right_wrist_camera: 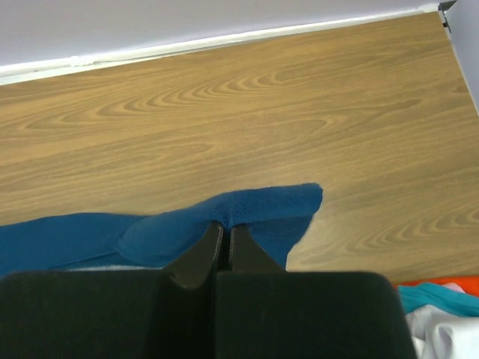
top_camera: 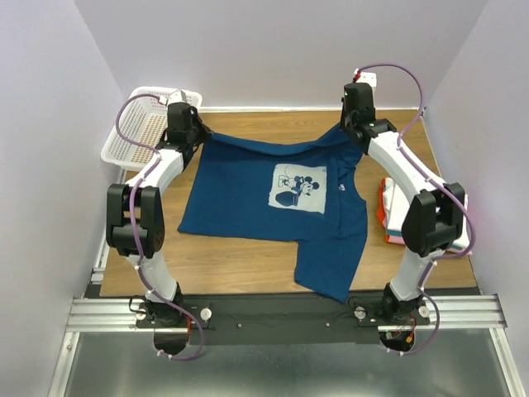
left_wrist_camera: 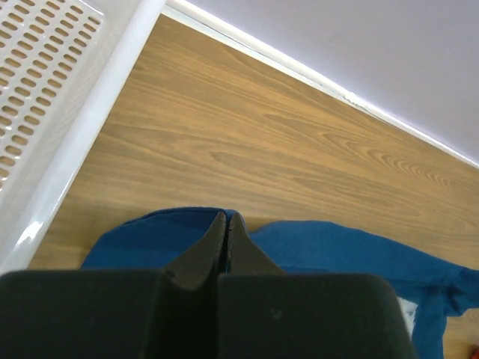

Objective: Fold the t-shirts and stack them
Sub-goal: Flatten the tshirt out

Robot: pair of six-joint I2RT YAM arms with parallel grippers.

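A dark teal-blue t-shirt (top_camera: 248,194) with a white Mickey Mouse print (top_camera: 297,188) lies spread on the wooden table, one part hanging over the near edge. Its far edge is stretched between my two grippers. My left gripper (top_camera: 201,132) is shut on the far left corner; in the left wrist view the fingertips (left_wrist_camera: 227,218) pinch blue cloth (left_wrist_camera: 157,239). My right gripper (top_camera: 347,132) is shut on the far right corner, the cloth (right_wrist_camera: 262,206) draped over its tips (right_wrist_camera: 226,226). Folded white, pink and orange-red t-shirts (top_camera: 387,211) are stacked at the right, partly hidden by the right arm.
A white plastic mesh basket (top_camera: 145,124) stands at the far left corner, close to the left gripper, its rim (left_wrist_camera: 82,127) in the left wrist view. The back wall runs just beyond both grippers. The folded stack (right_wrist_camera: 441,318) shows at the lower right of the right wrist view.
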